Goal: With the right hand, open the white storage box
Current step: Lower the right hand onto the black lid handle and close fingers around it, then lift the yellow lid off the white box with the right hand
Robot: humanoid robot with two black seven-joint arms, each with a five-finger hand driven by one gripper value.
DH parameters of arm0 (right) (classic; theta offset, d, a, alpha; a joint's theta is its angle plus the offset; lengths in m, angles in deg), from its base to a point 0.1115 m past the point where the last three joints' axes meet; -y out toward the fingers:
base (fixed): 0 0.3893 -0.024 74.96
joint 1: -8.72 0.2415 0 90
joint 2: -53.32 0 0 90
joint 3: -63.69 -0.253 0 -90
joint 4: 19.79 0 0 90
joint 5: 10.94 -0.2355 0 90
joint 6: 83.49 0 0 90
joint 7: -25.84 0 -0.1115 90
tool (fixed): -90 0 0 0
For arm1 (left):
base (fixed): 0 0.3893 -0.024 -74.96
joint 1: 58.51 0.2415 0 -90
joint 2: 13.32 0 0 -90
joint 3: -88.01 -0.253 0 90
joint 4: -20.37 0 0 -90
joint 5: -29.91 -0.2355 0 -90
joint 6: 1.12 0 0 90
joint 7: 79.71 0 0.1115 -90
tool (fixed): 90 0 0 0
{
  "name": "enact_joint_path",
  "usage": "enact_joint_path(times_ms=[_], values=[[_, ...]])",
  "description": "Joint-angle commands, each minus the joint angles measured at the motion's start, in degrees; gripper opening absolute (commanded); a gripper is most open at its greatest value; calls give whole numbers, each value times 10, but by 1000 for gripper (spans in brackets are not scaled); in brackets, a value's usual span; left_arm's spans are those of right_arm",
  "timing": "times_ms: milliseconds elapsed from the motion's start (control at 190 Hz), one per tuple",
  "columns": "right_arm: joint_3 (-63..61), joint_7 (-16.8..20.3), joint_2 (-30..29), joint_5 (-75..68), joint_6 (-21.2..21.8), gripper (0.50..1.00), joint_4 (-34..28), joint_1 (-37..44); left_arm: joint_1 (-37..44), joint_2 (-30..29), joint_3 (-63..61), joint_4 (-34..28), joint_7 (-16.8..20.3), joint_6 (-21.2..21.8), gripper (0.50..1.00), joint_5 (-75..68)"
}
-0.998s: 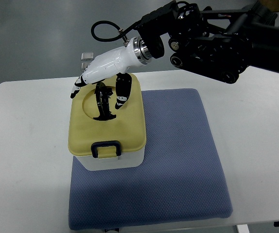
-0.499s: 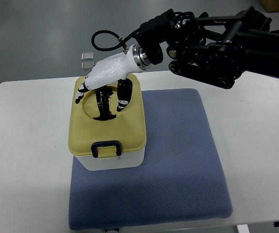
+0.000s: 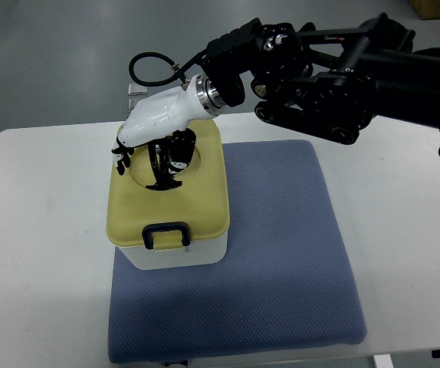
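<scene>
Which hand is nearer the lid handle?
Right. The right hand is over the black lid handle on the box's yellow lid, fingers down around it. The left hand is not in view.

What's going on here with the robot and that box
The robot's right hand is reaching down over a white storage box with a yellow lid, which sits on a blue mat on the table. Its fingers are curled down around the black handle in the lid's round recess. The lid looks closed, and the front latch looks untouched. The left arm isn't in view.
</scene>
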Motion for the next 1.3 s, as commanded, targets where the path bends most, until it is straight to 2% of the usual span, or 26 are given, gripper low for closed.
enact_joint_path(times_ms=[0, 336, 383, 551, 583, 772, 1024, 1297], values=[[0, -2, 0, 9, -1, 729, 0, 1, -2, 0, 0, -1, 0, 0, 1000, 0], [4, -7, 1, 27, 0, 686, 1, 1, -4, 0, 0, -1, 0, 0, 1000, 0], [5, -8, 3, 36, 0, 656, 0, 1, -3, 0, 0, -1, 0, 0, 1000, 0], [4, -8, 5, 46, -1, 615, 0, 1, -3, 0, -1, -2, 0, 0, 1000, 0], [4, -8, 6, 46, -1, 588, 1, 2, -4, 0, -1, -2, 0, 0, 1000, 0], [5, -7, 8, 56, -1, 500, 1, 2, -4, 0, -1, -2, 0, 0, 1000, 0], [4, -8, 10, 59, -4, 500, 1, 0, -5, 0, -1, -2, 0, 0, 1000, 0], [-4, -12, 12, 58, -42, 500, 1, 2, -8, 0, -1, -2, 0, 0, 1000, 0]])
